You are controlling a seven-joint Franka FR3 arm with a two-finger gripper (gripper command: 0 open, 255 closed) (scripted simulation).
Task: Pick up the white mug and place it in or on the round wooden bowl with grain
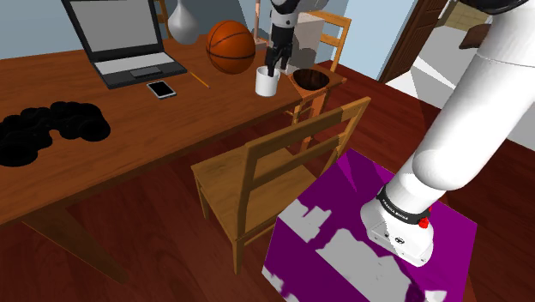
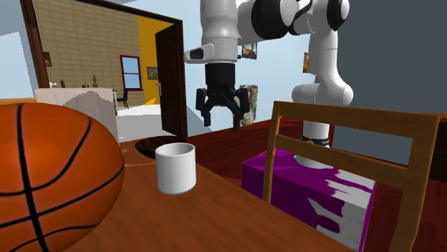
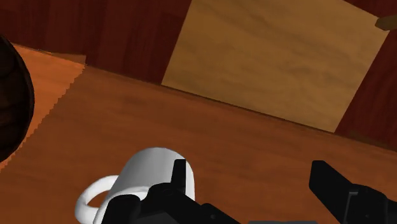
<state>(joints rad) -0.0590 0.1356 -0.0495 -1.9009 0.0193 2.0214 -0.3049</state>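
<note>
My jaws stand apart and clasp nothing, hanging above the white mug (image 1: 267, 81) with air between. The mug stands upright on the wooden worktop (image 1: 129, 129), near its corner. In the wrist view it lies by 1 of my 2 fingers (image 3: 180, 181), not between them. The round brown bowl (image 1: 311, 79) sits just beside the mug, to the shoulder view's right, at the worktop's corner. A basketball (image 1: 231, 46) rests near the mug on the other side, with a laptop (image 1: 120, 43) and a phone (image 1: 161, 88) further along.
</note>
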